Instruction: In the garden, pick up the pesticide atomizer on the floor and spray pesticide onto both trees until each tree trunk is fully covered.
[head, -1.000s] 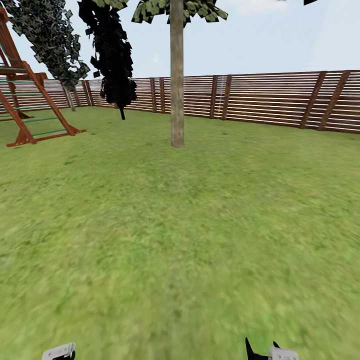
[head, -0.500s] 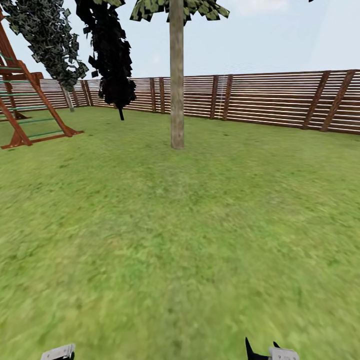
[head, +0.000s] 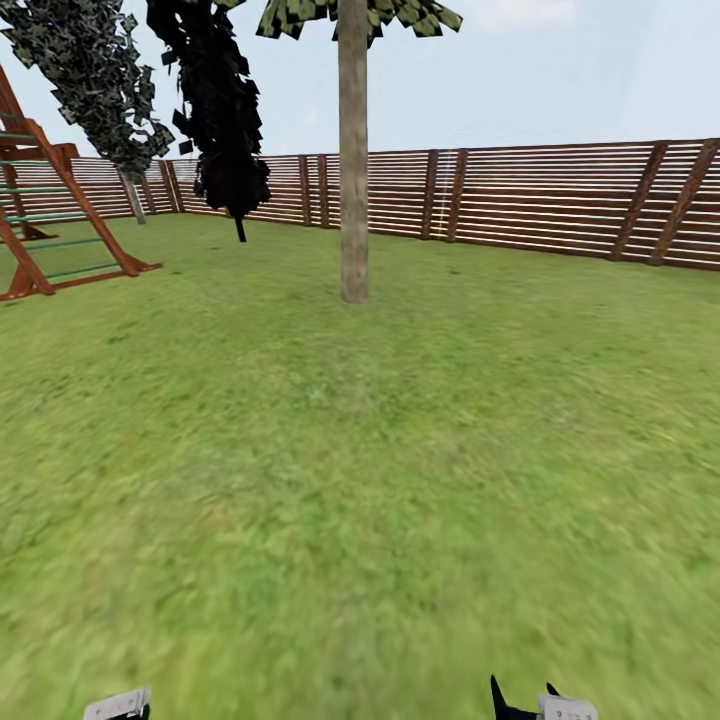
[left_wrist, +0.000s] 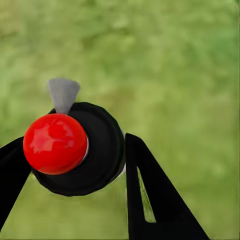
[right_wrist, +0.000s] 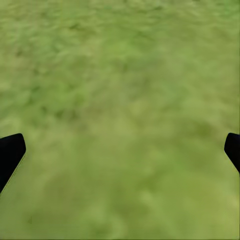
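In the head view, the garden lawn (head: 360, 480) spreads wide and green, and at about 12 o'clock stands one tree trunk (head: 353, 160), thick, straight and beige-grey, with its base on the grass and a part of its leafy crown (head: 300, 15) at the upper edge. At about 11 o'clock, near the fence, there is a black-green conifer (head: 220, 110) on a thin stem, and further to 10 o'clock a second, grey-green conifer (head: 90, 80) that leans. A red-brown wooden climbing frame (head: 50, 220) with green rungs stands at 10 o'clock on the lawn. The brown slatted fence (head: 560, 200) runs behind all these from 10 o'clock to 2 o'clock, under a pale blue sky. At the lower edge, a white part of the left arm (head: 118, 704) shows at 7 o'clock, and the black tips of the right gripper (head: 520, 702) at 5 o'clock. In the left wrist view, the left gripper (left_wrist: 75, 165) holds the pesticide atomizer (left_wrist: 85, 150): its black fingers (left_wrist: 150, 195) are closed on both sides of the round black body, which carries a shiny red ball top (left_wrist: 55, 143) and a small grey nozzle (left_wrist: 63, 93), with blurred grass behind. In the right wrist view, the right gripper has its fingers (right_wrist: 10, 152) wide apart with nothing between them, and the grass lies below.
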